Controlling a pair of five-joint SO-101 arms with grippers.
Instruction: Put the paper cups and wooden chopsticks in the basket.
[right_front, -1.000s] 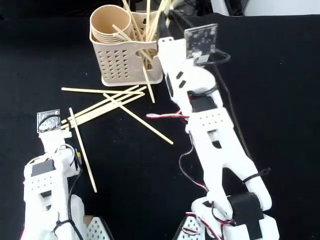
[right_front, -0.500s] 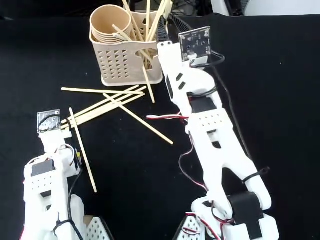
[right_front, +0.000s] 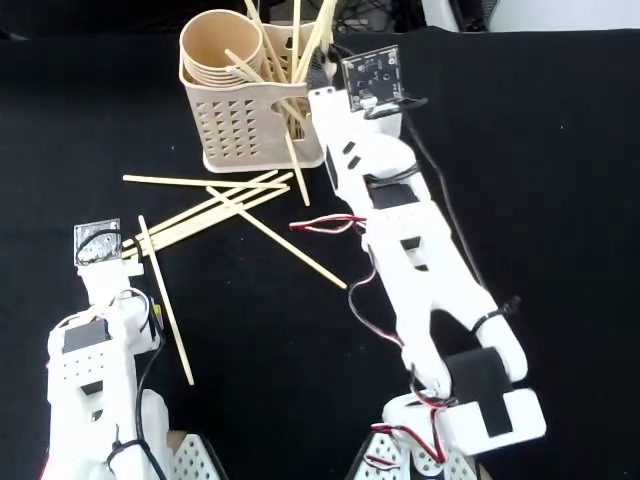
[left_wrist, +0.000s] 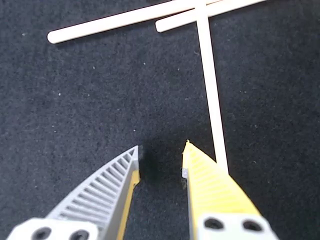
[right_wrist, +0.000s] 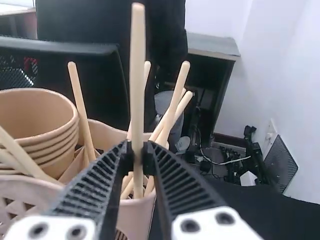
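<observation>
Two arms are working over a black cloth (right_front: 560, 200). In the high view we are seeing the basket (right_front: 250, 135) standing at the upper left of centre. A stack of paper cups (right_front: 220, 50) is sitting in its left half, and several wooden chopsticks (right_front: 300, 40) are standing in its right half. The right arm (right_front: 420, 270) is stretching from the lower right of the frame up to the basket's right edge. In its wrist view we are finding the right gripper (right_wrist: 137, 150) closed tight on a held chopstick (right_wrist: 136, 60), which is standing upright between the black fingers above the basket's chopstick side.

Several loose chopsticks (right_front: 215, 205) are lying crossed on the cloth just below the basket, at the middle left of the high view. A leaning chopstick (right_front: 297, 170) is resting against the basket's front right corner. The left arm (right_front: 95, 350) is sitting in the lower left corner. Its wrist view is showing the left gripper (left_wrist: 160, 155) parted by a moderate gap and holding nothing, its tips close to the cloth. A nearby chopstick (left_wrist: 212, 110) is lying just beside the yellow finger (left_wrist: 215, 195); whether the two are touching we cannot tell.
</observation>
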